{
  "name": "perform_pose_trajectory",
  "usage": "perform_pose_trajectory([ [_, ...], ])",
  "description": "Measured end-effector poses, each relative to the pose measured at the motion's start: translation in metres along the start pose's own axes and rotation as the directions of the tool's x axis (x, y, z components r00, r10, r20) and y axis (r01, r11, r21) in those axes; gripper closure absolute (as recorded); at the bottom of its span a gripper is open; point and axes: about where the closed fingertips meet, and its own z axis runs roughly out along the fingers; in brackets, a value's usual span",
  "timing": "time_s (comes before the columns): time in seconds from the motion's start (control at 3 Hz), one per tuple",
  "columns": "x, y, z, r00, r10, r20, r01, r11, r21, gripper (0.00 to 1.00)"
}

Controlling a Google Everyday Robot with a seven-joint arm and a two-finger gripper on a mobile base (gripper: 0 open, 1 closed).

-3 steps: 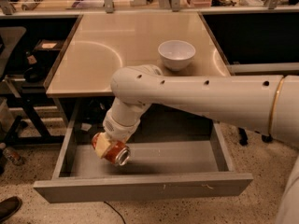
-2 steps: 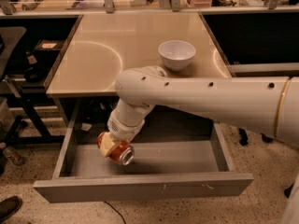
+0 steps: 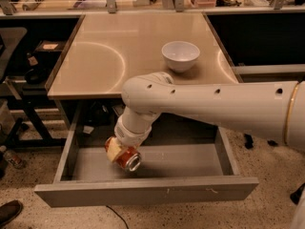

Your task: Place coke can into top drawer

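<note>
The white arm (image 3: 214,104) reaches from the right down into the open top drawer (image 3: 143,192), lower centre. There the gripper (image 3: 120,154) seems clamped around the tilted coke can (image 3: 129,161), just above the drawer floor. Let go tilted, the can could roll away.

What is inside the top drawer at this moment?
The gripper, shut on the tilted coke can, shows inside the top drawer, at its left, with a small white piece and dark items at the rear left. The arm covers the drawer's rear middle, so what lies there cannot be seen.
</note>
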Motion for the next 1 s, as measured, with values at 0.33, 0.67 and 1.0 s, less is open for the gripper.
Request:
perform_pose_trajectory([
  [0.33, 0.004, -0.009, 0.012, 0.999, 0.036, 0.009, -0.035, 0.9994, -0.005, 1.00],
  [0.67, 0.005, -0.017, 0.020, 0.998, 0.053, 0.016, -0.052, 0.9986, -0.008, 1.00],
  [1.0, 0.006, -0.025, 0.034, 0.997, 0.077, 0.017, -0.077, 0.9966, -0.031, 1.00],
])
